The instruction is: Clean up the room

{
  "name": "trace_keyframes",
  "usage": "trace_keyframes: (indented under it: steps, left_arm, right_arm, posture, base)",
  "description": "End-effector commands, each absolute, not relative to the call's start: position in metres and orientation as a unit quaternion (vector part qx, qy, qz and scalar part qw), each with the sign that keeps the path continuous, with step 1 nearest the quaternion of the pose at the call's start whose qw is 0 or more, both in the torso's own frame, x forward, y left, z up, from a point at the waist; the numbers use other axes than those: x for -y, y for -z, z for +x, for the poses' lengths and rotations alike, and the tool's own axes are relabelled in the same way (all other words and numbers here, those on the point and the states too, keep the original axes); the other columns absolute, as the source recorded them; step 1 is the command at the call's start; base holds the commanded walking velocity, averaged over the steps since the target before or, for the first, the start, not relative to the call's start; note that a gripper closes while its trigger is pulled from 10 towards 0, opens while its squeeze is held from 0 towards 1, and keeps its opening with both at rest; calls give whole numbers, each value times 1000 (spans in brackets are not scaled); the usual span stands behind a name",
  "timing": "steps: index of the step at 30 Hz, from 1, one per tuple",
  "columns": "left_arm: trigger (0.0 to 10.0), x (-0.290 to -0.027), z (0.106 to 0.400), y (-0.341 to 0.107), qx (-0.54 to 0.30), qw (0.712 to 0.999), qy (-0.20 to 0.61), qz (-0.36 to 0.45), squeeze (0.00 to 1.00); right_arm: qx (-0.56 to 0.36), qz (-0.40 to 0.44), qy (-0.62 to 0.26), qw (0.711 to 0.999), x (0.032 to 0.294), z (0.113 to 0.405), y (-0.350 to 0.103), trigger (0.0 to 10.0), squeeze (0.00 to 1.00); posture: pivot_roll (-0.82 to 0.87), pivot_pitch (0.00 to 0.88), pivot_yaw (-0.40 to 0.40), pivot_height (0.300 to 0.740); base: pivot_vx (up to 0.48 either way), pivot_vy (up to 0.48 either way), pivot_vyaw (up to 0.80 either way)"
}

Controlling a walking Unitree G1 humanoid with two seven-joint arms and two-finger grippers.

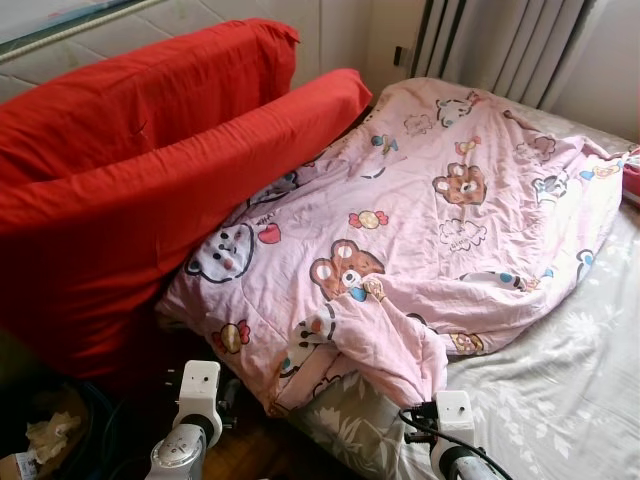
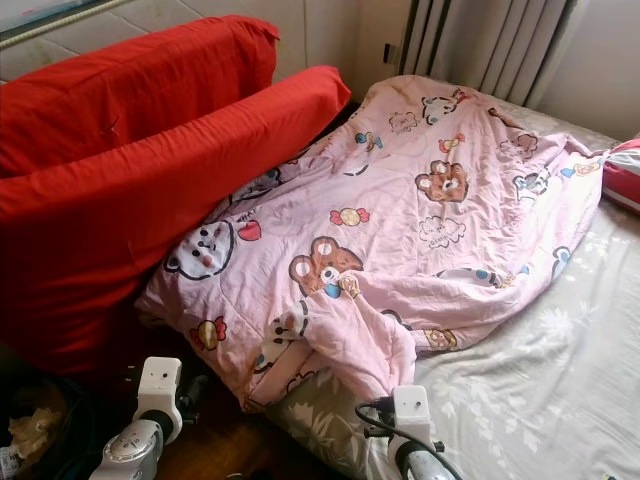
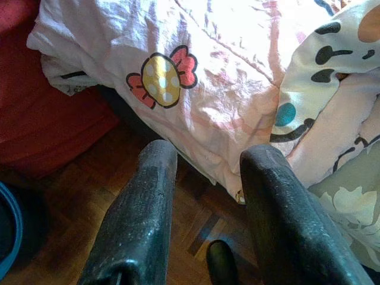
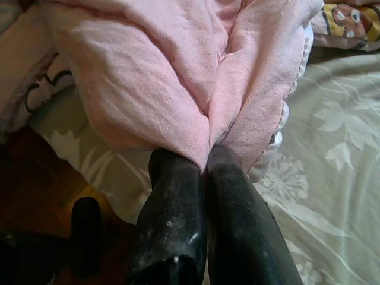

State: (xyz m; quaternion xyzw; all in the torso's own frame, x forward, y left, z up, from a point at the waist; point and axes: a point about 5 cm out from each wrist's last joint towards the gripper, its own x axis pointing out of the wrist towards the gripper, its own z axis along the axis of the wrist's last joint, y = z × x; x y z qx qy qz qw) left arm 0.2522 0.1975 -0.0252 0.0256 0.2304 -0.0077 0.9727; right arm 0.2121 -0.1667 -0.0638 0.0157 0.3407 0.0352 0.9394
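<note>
A: In the head views, where is the work?

B: The pink quilt lies rumpled across the bed, its near corner bunched and hanging toward the bed's edge. Two red cushions lean at the left, against the quilt's left edge. Both wrists show at the bottom of the view, the left over the wooden floor, the right at the mattress edge.

A: And the left wrist view?

B: The left gripper is released, fingers spread with nothing between them. It hovers just short of the quilt's hanging edge, near a candy print, with the floor below. I judge it should reach further in and take that edge where the cloth is doubled, not a single thin layer.

A: The right wrist view?

B: The right gripper is clenched on a fold of the quilt, pink cloth pinched between both fingers, above the flowered sheet.

A: So how to do this well?

B: Probably straightening the quilt. Get the left hold firm, then draw both corners apart evenly and low, so the pinch doesn't slip and the sheet isn't dragged along.
</note>
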Motion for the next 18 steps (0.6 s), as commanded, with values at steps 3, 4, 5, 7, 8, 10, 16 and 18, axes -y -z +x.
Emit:
trace_keyframes:
  steps: [3, 4, 5, 7, 8, 10, 16, 18]
  left_arm:
    - [10000, -197, 246, 30, -240, 970, 6, 27, 0]
    - [10000, -197, 246, 30, -240, 970, 5, 26, 0]
    - [10000, -198, 246, 30, -239, 971, 5, 26, 0]
    - [10000, -198, 245, 30, -239, 971, 4, 26, 0]
    - [10000, -198, 245, 30, -239, 971, 4, 25, 0]
    - [10000, -197, 246, 30, -234, 972, 6, 20, 0]
    - [10000, -197, 246, 29, -232, 972, 6, 21, 0]
    - [10000, -197, 246, 29, -232, 972, 6, 22, 0]
  right_arm:
    - [-356, 18, -37, 934, 172, 204, 68, 10000, 0]
    - [-355, 18, -38, 934, 172, 204, 68, 10000, 0]
    - [-355, 18, -38, 934, 173, 204, 68, 10000, 0]
    - [-355, 17, -39, 934, 173, 205, 68, 10000, 0]
    - [-355, 17, -39, 934, 173, 205, 68, 10000, 0]
    - [-355, 17, -40, 934, 173, 205, 68, 10000, 0]
    - [-353, 17, -43, 934, 171, 206, 67, 10000, 0]
    - [-352, 17, -44, 935, 171, 206, 67, 10000, 0]
  posture:
    - [9, 120, -21, 740]
    - [9, 118, -21, 740]
    - [9, 117, -22, 740]
    - [9, 114, -22, 740]
    - [10, 113, -23, 740]
    - [11, 112, -23, 740]
    - [14, 111, -25, 740]
    - [14, 111, -25, 740]
  base:
    - [0, 0, 0]
    - [0, 0, 0]
    - [0, 0, 0]
    - [0, 0, 0]
    - [0, 0, 0]
    - [0, 0, 0]
    - [-246, 0, 0]
    - [-244, 0, 0]
